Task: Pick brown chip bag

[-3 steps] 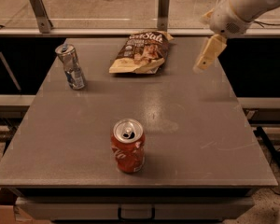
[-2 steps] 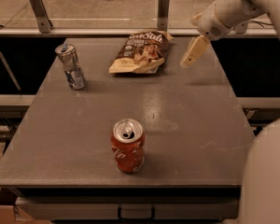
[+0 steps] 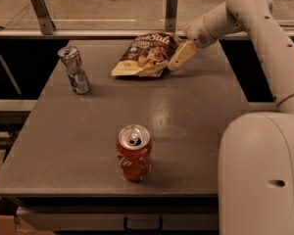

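Crinkled dark-brown-and-cream chip bag (image 3: 146,53) lies flat at far edge of grey tabletop (image 3: 196,111), not lifted. Cream gripper (image 3: 181,57) low at bag's right edge, seemingly touching; jaws apart. Grasp, lift remain.

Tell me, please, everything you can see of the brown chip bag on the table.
The brown chip bag is a crinkled, flat snack bag of what looks like thin film. It is dark brown at the top with white script lettering, has a chip picture in the middle and a cream-tan bottom edge. It lies on the grey table near the far edge, top toward the back, bottom toward the left front. The gripper is at its right edge; whether they touch cannot be told.
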Robot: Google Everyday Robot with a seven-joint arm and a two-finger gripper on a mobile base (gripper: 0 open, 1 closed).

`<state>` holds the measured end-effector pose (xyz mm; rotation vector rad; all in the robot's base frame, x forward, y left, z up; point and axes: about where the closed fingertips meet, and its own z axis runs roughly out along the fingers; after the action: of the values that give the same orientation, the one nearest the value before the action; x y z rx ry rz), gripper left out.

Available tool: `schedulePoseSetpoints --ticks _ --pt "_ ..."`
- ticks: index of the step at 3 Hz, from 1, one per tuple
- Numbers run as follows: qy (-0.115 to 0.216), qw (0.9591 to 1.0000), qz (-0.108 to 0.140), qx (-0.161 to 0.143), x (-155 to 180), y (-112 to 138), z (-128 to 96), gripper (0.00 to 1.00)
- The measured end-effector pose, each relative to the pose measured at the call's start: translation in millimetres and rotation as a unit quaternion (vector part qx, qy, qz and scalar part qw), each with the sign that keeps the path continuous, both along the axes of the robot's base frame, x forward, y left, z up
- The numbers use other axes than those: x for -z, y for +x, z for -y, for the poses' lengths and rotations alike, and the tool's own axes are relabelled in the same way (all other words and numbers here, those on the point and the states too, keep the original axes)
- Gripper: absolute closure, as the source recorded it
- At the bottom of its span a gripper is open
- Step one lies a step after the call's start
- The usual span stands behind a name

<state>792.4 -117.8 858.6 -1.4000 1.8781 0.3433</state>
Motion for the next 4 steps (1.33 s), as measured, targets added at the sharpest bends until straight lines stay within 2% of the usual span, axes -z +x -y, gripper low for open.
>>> schedulePoseSetpoints --ticks 1,2,3,4 --pt "0.036 0.9990 -0.025 -0.002 10 8 -26 0.00" --pt "0.051 0.9976 -0.043 -0.020 16 7 -52 0.00" --pt "0.055 0.9969 -0.047 -0.031 18 9 -67 0.18" --pt "0.056 0.9973 -0.035 -0.032 12 13 -66 0.42"
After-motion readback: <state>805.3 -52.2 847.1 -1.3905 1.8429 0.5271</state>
